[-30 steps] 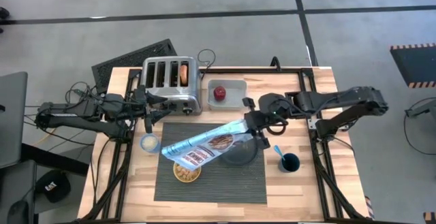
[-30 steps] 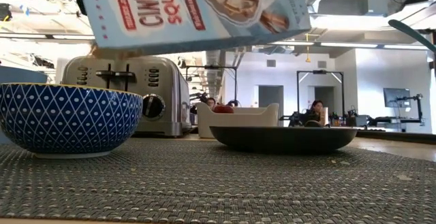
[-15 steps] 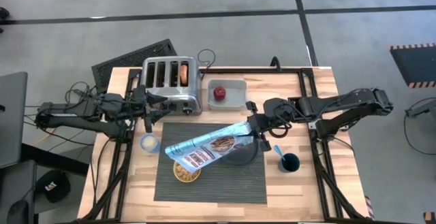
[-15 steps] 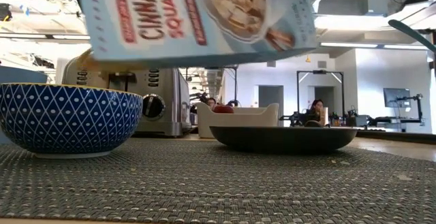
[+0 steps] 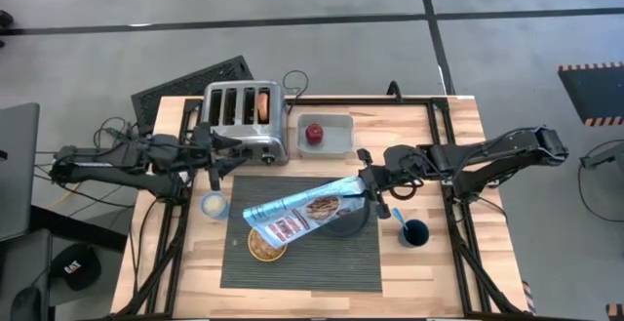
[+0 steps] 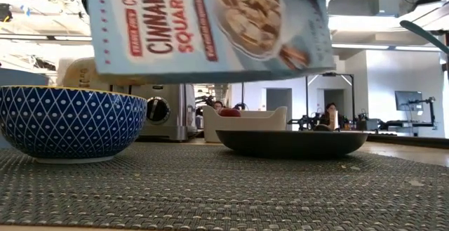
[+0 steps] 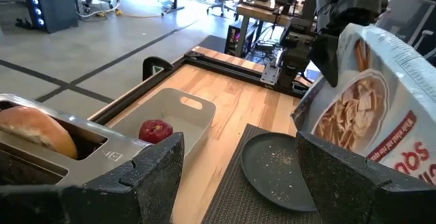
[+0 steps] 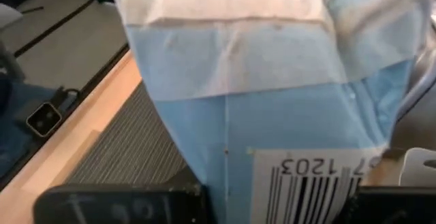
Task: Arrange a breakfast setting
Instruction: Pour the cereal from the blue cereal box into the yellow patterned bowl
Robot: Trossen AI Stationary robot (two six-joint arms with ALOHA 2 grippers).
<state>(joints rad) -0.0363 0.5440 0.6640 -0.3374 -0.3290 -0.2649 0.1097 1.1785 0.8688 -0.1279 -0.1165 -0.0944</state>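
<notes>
At frame centre the right gripper (image 5: 365, 186) clamps the glossy blue cereal box (image 5: 297, 208), tilted over the ribbed grey placemat (image 5: 331, 253); its mouth hangs above the bowl (image 5: 266, 247) of cereal. Left gripper (image 5: 216, 155) open beside the steel toaster (image 5: 244, 121). A red apple (image 5: 314, 134) sits in the tray (image 5: 338, 136)

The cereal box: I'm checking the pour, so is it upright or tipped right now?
Tipped. The right gripper holds the cereal box slanted, its far end down over the bowl with cereal in it.

toaster (image 5: 244, 121): table's far edge | cereal box (image 5: 297, 209): tilted, aloft | tray (image 5: 336, 136): beside toaster
</notes>
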